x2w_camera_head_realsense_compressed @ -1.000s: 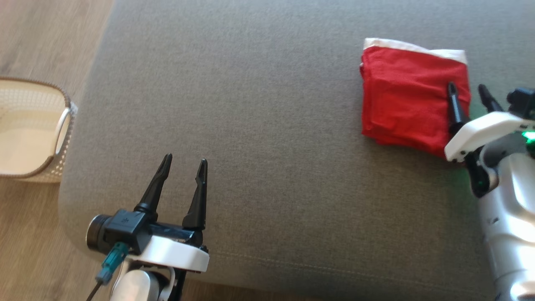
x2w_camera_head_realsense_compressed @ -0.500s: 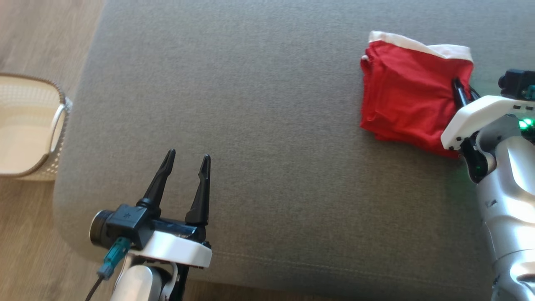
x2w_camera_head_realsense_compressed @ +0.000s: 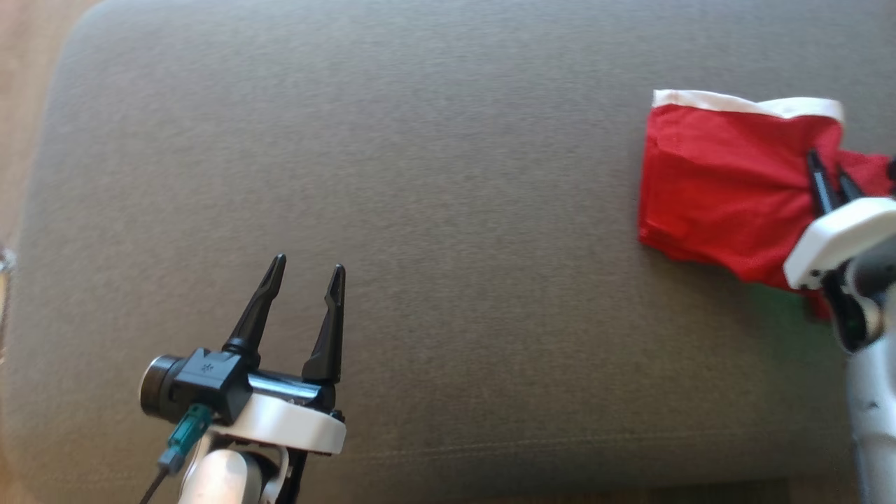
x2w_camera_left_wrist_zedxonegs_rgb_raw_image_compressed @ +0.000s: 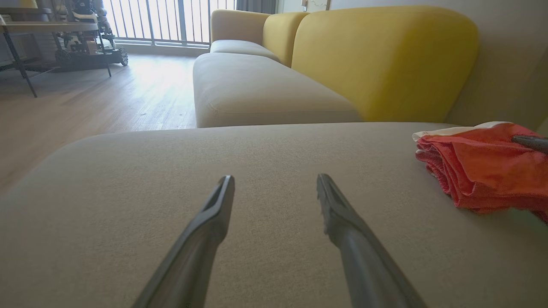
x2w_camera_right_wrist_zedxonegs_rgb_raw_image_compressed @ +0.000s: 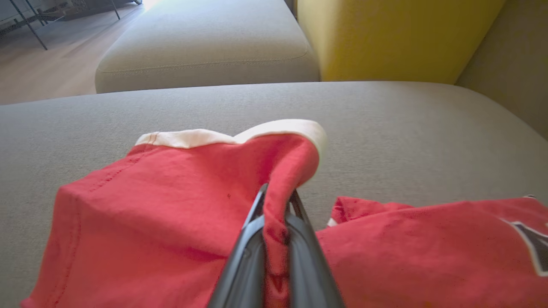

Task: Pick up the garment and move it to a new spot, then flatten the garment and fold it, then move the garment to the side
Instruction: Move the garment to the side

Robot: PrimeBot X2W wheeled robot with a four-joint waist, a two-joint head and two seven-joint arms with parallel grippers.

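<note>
We see the red garment on the far right part of the grey cushion, close to the right edge of the head view. Its white band runs along the far edge. It is loosely folded and most of it lies on the cushion.

The right gripper sits at the garment's right side and is clamped down. In the right wrist view a ridge of red cloth is pinched between its two dark fingers, which are nearly together. The cloth is pulled up at the pinch, so the white band arcs up and curls over just beyond the fingertips. To the right of the fingers another part of the red cloth lies flat on the cushion, with a dark and white print at the frame edge. We cannot tell what the print is.

The left gripper is over the near left part of the cushion, well apart from the garment. Its jaws are spread wide, with nothing between them and bare cushion ahead of the tips. We cannot tell if it touches the cushion.

In the left wrist view the garment is at the right, bunched in layers, with a dark fingertip of the right gripper on top of it. Far behind are a yellow backrest, a second beige seat and a wooden floor.
</note>
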